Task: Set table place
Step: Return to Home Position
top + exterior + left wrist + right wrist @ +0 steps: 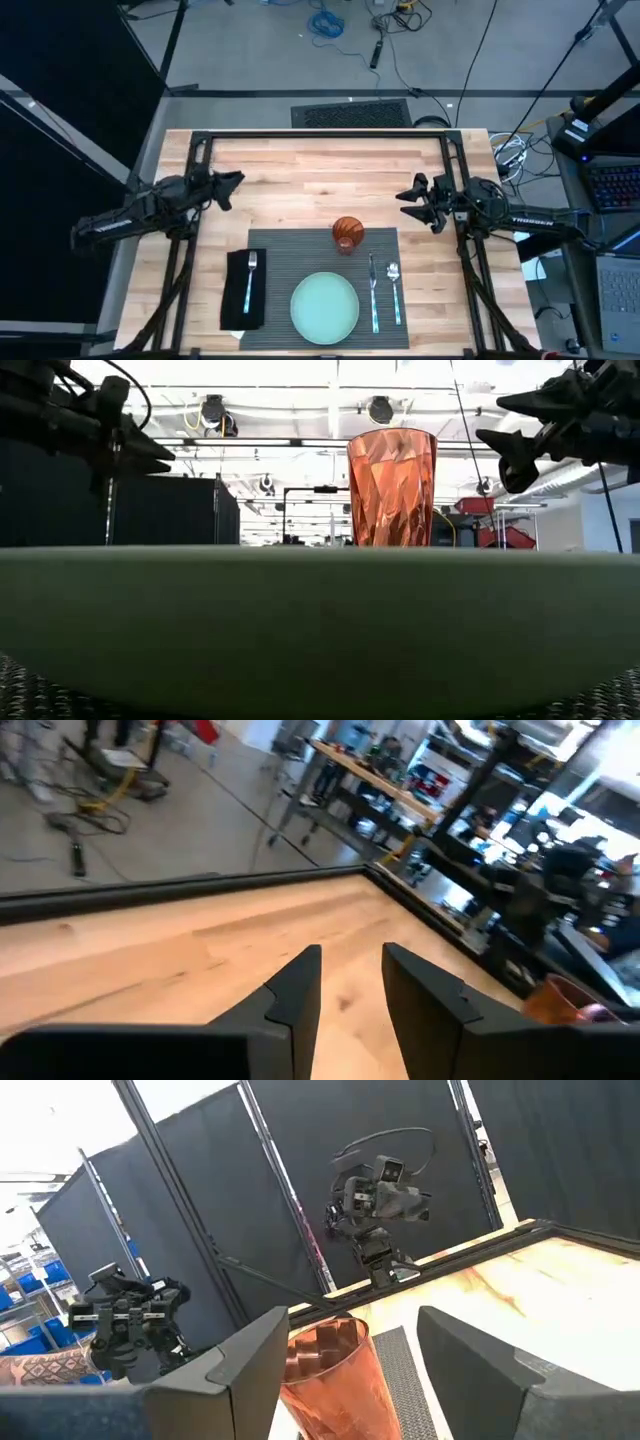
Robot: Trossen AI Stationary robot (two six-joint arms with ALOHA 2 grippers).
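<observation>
The dark grey ribbed table place (pixel 322 285) lies near the table's front edge. On it sit a pale green plate (pixel 324 307), an orange faceted cup (pixel 347 233) at its far edge, and a knife (pixel 373 290) and spoon (pixel 394 290) to the plate's right. A fork (pixel 250 275) rests on a black napkin (pixel 244 290) at the left. My left gripper (pixel 238 182) hovers open above the bare wood at the left. My right gripper (pixel 406 195) hovers open, up and to the right of the cup (pixel 330 1375).
A black metal frame (pixel 320 135) runs along the table's far edge and down both sides. Bare wooden tabletop (pixel 320 185) lies between the two grippers. Black curtain panels (pixel 300 1200) stand beyond the left side.
</observation>
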